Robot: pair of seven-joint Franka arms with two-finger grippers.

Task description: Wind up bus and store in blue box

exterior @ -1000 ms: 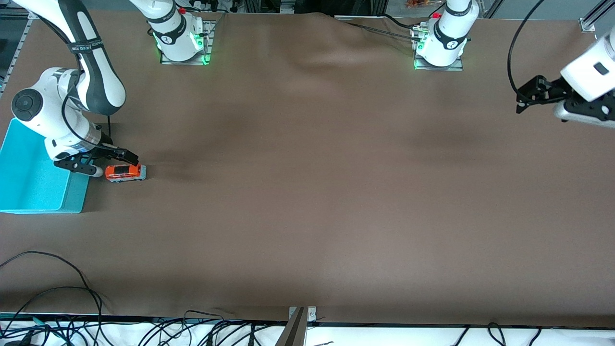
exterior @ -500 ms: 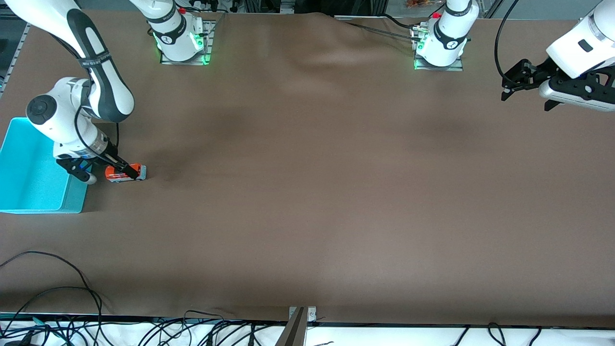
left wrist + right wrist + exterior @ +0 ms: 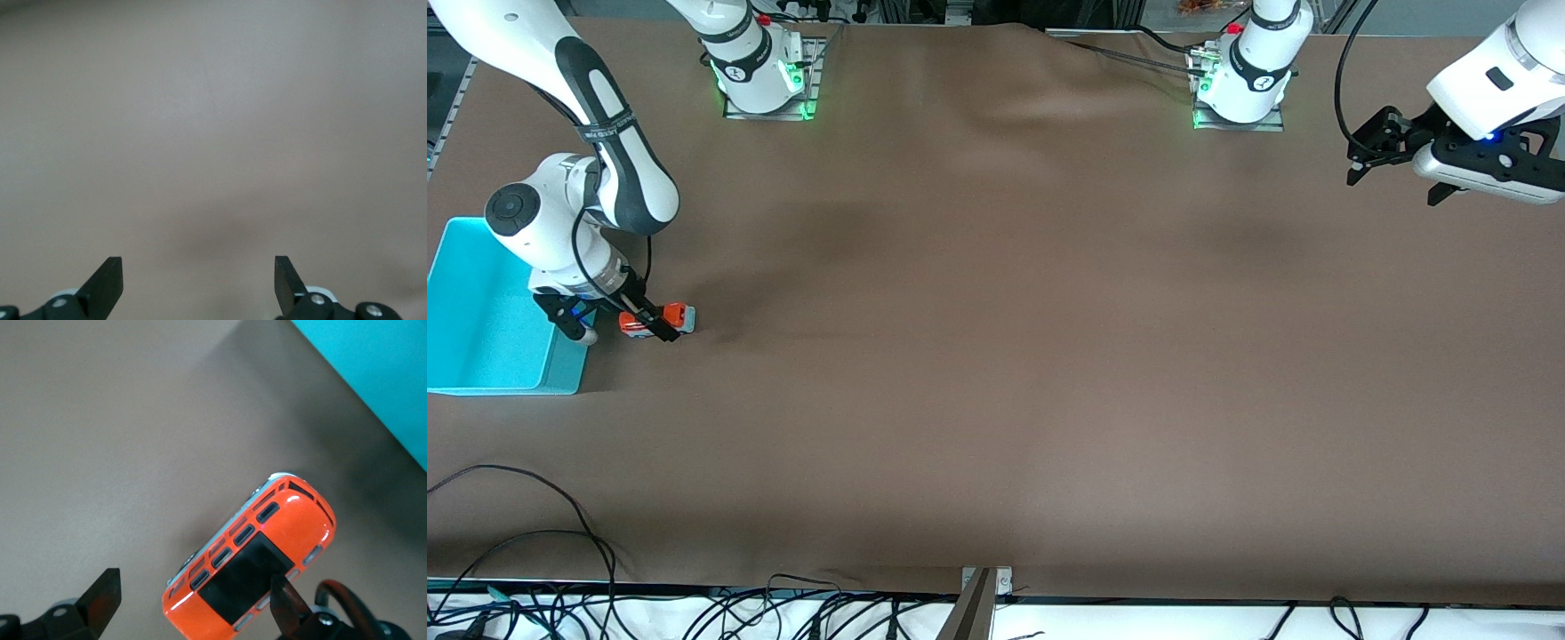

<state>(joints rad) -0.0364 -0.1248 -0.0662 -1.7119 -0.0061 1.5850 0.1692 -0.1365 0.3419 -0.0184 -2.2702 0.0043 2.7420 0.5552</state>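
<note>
the orange-red toy bus [image 3: 660,320] sits on its wheels on the brown desk [image 3: 996,356], just beside the blue box [image 3: 480,329] at the right arm's end of the desk, on the box's side toward the middle of the desk. the right end effector [image 3: 609,318] is down low over the bus with its fingers spread wide; in the right wrist view one dark fingertip [image 3: 288,603] overlaps the bus [image 3: 250,567] at its roof edge while the other stands clear of it over bare cloth, so nothing is gripped. the open-top box stands upright. the left arm waits, its end effector [image 3: 1392,160] up in the air over the left arm's end of the desk, fingers wide apart and holding nothing.
</note>
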